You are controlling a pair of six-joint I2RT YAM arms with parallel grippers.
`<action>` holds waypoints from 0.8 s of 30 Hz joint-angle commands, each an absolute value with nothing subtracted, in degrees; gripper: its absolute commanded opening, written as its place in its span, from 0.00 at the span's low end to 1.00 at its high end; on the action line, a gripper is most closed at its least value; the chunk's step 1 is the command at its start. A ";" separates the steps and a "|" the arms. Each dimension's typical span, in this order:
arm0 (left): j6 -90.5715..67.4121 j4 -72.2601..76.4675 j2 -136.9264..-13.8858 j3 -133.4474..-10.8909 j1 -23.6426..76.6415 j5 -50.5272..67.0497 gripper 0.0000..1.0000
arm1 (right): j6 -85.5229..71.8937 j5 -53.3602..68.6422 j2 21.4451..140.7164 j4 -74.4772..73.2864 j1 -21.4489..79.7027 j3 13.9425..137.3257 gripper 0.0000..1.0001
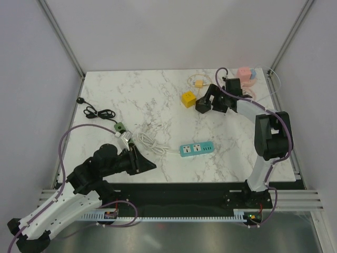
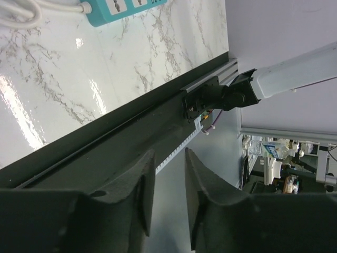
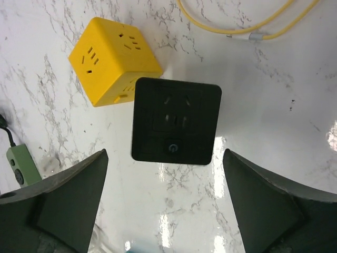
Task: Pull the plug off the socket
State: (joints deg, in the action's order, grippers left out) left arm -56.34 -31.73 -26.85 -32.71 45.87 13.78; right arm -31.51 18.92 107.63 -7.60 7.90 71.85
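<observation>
While the right claw point(image 3: 164, 154) hung with its fingers point(image 3: 68, 203) spread wide, a black square socket point(image 3: 176, 124) lay flat on the marble table point(image 1: 158, 89) beneath the gap, touching neither finger. A yellow cube socket point(image 3: 113, 58) sat just beside it, towards that claw's left-hand finger in the wrist view. The left claw point(image 2: 169, 155) stood slightly parted over the table's near edge, gripping nothing. Behind it, near its wrist, a white plug point(image 1: 125, 135) met a green socket point(image 1: 120, 127); whether it was seated, I could not tell. Ahead of it lay a teal power strip point(image 1: 197, 149).
</observation>
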 commanded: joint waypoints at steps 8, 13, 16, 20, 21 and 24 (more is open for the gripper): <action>-61.79 -39.11 -21.96 -32.96 45.79 14.32 0.50 | -25.84 8.26 93.88 -20.48 7.91 63.92 0.98; -60.65 -39.20 -23.46 -32.78 45.88 13.45 0.52 | -26.72 13.52 79.39 -17.50 8.17 45.93 0.98; -59.60 -38.76 -26.09 -32.61 45.79 11.69 0.54 | -26.89 19.50 73.22 -13.63 8.52 37.48 0.98; -58.01 -33.60 -31.89 -33.31 45.88 10.90 0.55 | -27.77 21.18 70.50 -11.44 10.45 32.70 0.97; -57.75 -32.53 -34.60 -33.66 45.79 11.16 0.55 | -28.12 21.53 70.31 -10.82 11.15 32.00 0.97; -56.25 -29.37 -38.83 -35.76 45.79 11.60 0.58 | -29.97 21.09 70.31 -9.85 14.49 31.46 0.94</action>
